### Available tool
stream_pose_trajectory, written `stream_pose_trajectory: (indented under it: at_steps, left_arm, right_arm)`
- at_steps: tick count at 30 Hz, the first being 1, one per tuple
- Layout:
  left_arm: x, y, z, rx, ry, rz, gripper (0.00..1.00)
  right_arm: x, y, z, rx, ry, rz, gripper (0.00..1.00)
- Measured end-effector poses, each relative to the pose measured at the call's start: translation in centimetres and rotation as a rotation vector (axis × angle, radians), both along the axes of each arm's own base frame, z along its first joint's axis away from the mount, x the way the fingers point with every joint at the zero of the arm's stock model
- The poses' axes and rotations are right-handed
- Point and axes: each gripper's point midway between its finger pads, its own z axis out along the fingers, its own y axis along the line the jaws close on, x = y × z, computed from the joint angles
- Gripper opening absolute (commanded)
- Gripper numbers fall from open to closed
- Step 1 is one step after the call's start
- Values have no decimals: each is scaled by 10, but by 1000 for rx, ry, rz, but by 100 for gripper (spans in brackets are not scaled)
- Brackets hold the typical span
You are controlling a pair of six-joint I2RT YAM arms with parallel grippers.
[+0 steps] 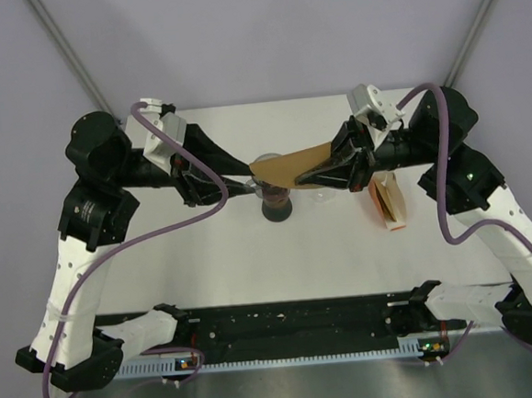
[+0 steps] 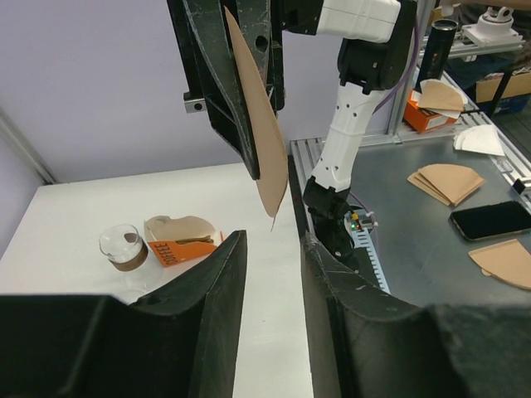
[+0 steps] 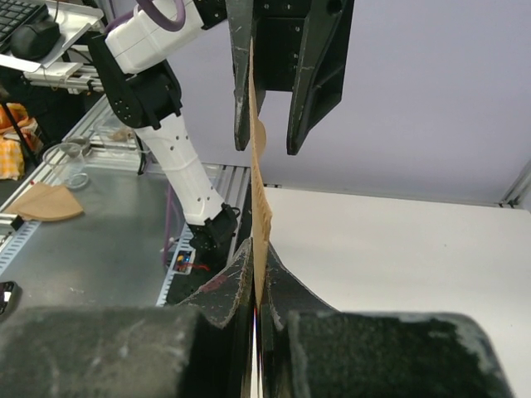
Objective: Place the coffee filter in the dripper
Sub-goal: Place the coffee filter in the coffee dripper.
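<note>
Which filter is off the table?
The filter the right gripper pinches, held on edge in mid-air. The rest sit in the orange box or lie flat on the metal bench.

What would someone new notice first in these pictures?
The brown coffee filter hangs in mid-air above the middle of the table, pinched by the right gripper, with the left gripper open-jawed at its other edge. Right below it sits the dripper, and an orange filter box lies to the right.
</note>
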Motion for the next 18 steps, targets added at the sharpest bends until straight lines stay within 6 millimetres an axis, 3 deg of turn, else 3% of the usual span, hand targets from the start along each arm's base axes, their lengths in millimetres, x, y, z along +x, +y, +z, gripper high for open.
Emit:
stream_pose_trajectory:
  at_steps: [9, 12, 18]
  left_arm:
    - [2, -1, 5, -16, 15, 12, 17]
    - [3, -2, 4, -16, 23, 11, 0]
    - [3, -2, 4, -15, 35, 9, 0]
  right_arm:
    - [4, 3, -5, -13, 16, -3, 0]
    - [4, 3, -5, -13, 16, -3, 0]
    - [6, 5, -6, -17, 22, -3, 0]
